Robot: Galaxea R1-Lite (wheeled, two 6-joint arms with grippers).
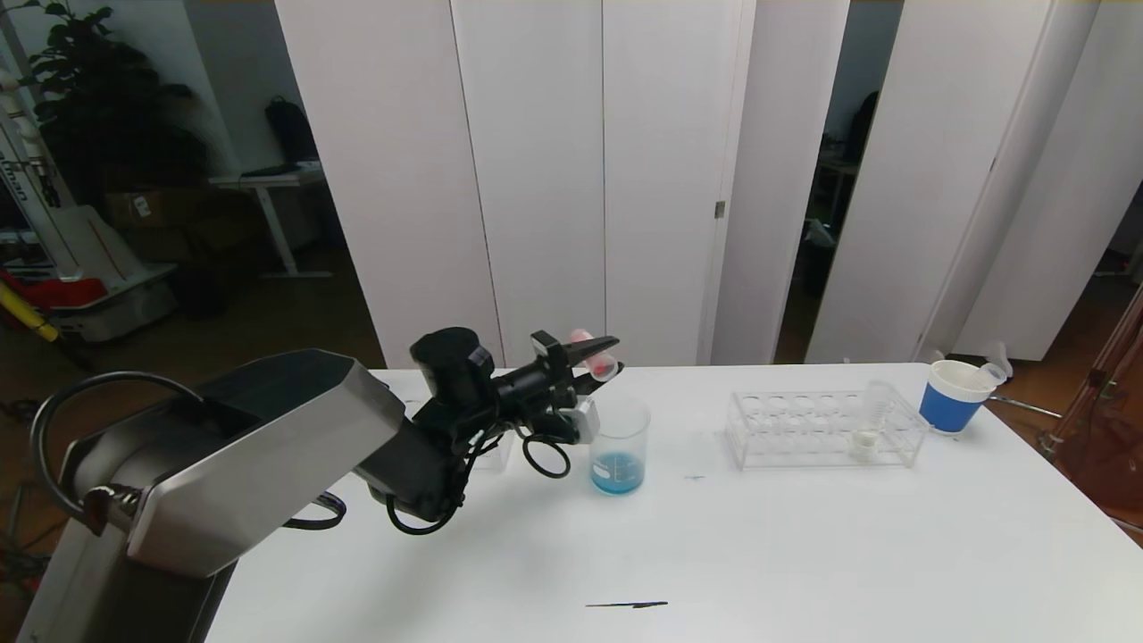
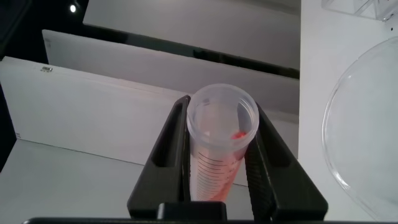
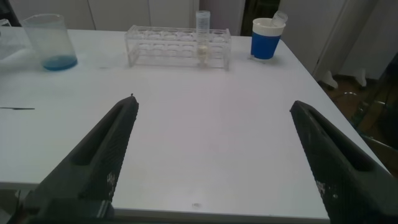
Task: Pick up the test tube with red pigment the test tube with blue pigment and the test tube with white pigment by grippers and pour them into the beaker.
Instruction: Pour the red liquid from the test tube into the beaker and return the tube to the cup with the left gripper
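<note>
The slim clear test tube with red pigment [image 1: 596, 354] is up in the air, lying nearly sideways above and just behind the rim of the clear glass beaker [image 1: 619, 446], clamped between the closed fingers of the black left gripper [image 1: 600, 355]; from the wrist you look into its open mouth and see red liquid still lying along the inside. The beaker stands on the white bench [image 1: 679, 545] with a shallow pool of blue liquid at its bottom, so by my reckoning the blue pour is done and the red one is about to start. Off to the right, the clear plastic rack [image 1: 822, 429] holds one upright tube with cream-white pigment [image 1: 871, 420], untouched, with a blue-and-white paper cup [image 1: 954, 396] beyond it. The right gripper [image 3: 211, 162] hangs wide open and empty over the bench's near edge.
</note>
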